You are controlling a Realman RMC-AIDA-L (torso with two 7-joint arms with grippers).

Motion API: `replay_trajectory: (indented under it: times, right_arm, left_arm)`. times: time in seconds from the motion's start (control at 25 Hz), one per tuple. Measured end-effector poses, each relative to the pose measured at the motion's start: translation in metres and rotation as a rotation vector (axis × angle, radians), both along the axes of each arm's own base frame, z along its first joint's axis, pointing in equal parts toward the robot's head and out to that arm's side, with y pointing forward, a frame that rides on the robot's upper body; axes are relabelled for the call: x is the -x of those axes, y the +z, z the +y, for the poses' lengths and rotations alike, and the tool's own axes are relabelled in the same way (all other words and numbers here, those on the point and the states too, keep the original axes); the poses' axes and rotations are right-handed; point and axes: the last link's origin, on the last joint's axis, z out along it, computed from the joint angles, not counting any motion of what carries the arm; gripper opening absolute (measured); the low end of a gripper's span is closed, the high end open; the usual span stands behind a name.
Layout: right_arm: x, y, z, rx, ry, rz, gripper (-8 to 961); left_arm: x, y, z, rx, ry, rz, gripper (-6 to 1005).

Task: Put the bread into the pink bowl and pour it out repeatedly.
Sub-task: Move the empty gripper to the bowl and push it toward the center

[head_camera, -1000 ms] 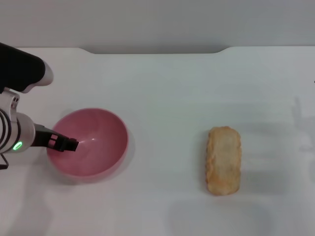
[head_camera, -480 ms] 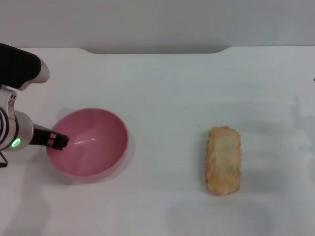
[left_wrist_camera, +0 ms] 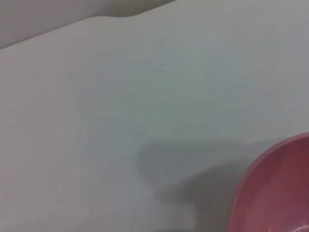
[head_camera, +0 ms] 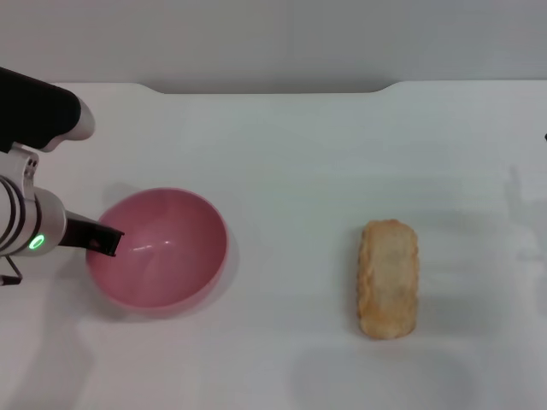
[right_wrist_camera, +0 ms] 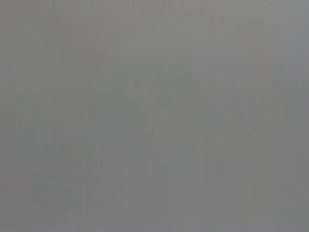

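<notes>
The pink bowl (head_camera: 162, 252) stands upright and empty on the white table (head_camera: 291, 154) at the left. A part of the bowl's rim (left_wrist_camera: 280, 188) also shows in the left wrist view. My left gripper (head_camera: 107, 242) reaches over the bowl's left rim, with its dark tip just inside the bowl. The bread (head_camera: 389, 278) lies flat on the table at the right, far from the bowl, with nothing touching it. My right gripper is out of view, and the right wrist view is plain grey.
The table's far edge (head_camera: 273, 85) runs along the back, with a grey wall behind it. Bare white table lies between the bowl and the bread.
My left gripper moved only slightly sideways, its tip staying just inside the bowl's left rim. The bowl shifted slightly to the right. The bread has not moved.
</notes>
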Motion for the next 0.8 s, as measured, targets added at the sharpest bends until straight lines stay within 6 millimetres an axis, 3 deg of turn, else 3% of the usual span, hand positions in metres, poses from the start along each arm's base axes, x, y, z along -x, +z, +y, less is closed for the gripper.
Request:
replay_trajectory:
  times: [0.12,0.4,0.8]
  right_arm:
    - [0.001,-0.001,0.0,0.003,0.002,0.0,635]
    - [0.002,-0.003,0.001,0.02,-0.007,0.011,635]
    - [0.013,-0.007,0.023,0.183,-0.074,0.028,636]
  left_arm:
    - [0.0,0.002,0.002,-0.017,0.008,-0.021,98]
    - [-0.001,0.01,0.006,-0.048,0.034,-0.067,92]
    - [-0.02,0.017,0.019,-0.064,-0.018,-0.08,50]
